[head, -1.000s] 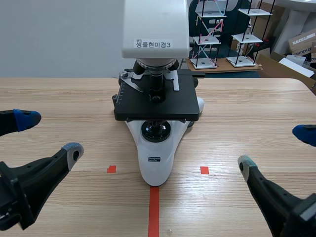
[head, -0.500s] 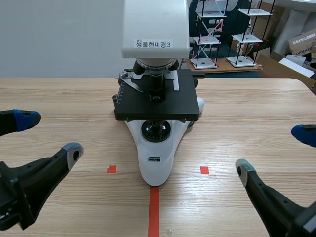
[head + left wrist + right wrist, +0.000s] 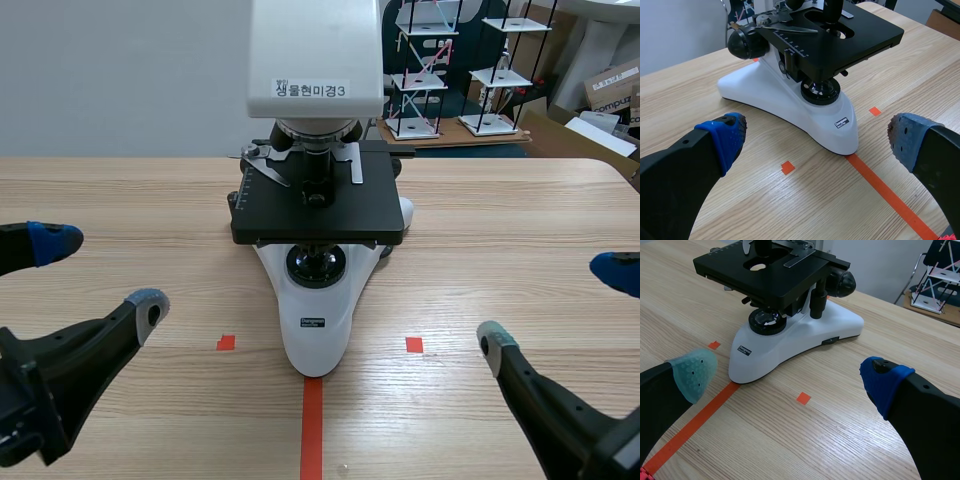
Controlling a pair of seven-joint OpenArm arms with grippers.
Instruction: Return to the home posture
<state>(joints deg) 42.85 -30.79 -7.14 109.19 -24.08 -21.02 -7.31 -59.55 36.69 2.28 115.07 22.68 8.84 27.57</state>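
On either side of the microscope (image 3: 316,250), left hand (image 3: 100,272) and right hand (image 3: 553,305) hover wide open, empty, clear for home posture

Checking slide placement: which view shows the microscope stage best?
Right wrist view: the stage is seen from above, nearly whole, with its opening visible. The left wrist view cuts off its far part. The scene view shows it foreshortened, partly under the microscope head.

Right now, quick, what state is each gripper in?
Left gripper: open, fingers spread, holding nothing.
Right gripper: open, fingers spread, holding nothing.
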